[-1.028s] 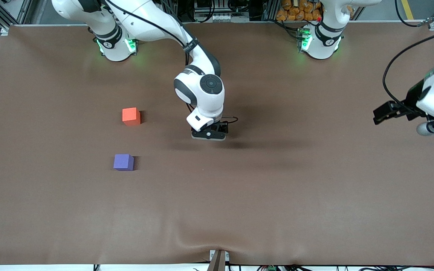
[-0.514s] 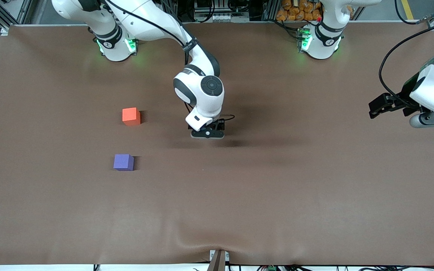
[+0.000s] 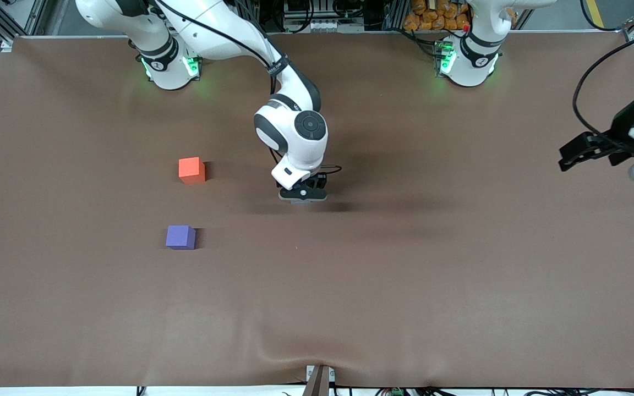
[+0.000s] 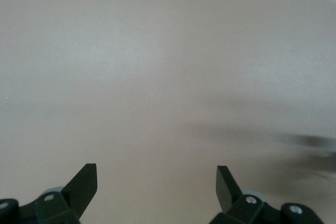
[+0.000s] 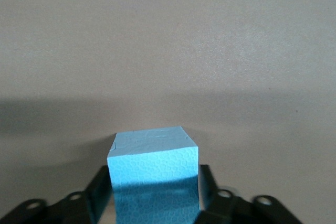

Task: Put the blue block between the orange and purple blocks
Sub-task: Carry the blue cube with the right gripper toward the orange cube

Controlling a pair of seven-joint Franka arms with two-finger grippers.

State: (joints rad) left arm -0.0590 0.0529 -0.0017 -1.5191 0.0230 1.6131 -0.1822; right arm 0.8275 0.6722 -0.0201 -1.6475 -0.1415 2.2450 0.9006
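Note:
The blue block (image 5: 153, 166) sits between the fingers of my right gripper (image 5: 153, 195), which are closing on its two sides. In the front view the right gripper (image 3: 303, 197) is low on the brown table near its middle and hides the block. The orange block (image 3: 191, 170) lies beside it, toward the right arm's end. The purple block (image 3: 180, 237) lies nearer to the front camera than the orange one, with a gap between them. My left gripper (image 3: 570, 155) hangs open and empty over the left arm's end of the table; the left wrist view shows its fingers (image 4: 84, 184) spread over bare cloth.
A brown cloth (image 3: 405, 286) covers the whole table, with a small wrinkle at its front edge (image 3: 320, 360). The two arm bases (image 3: 168, 69) stand along the back edge.
The right gripper has sunk a little and begun to close on the blue block. The left arm has swung upward and outward toward its end of the table.

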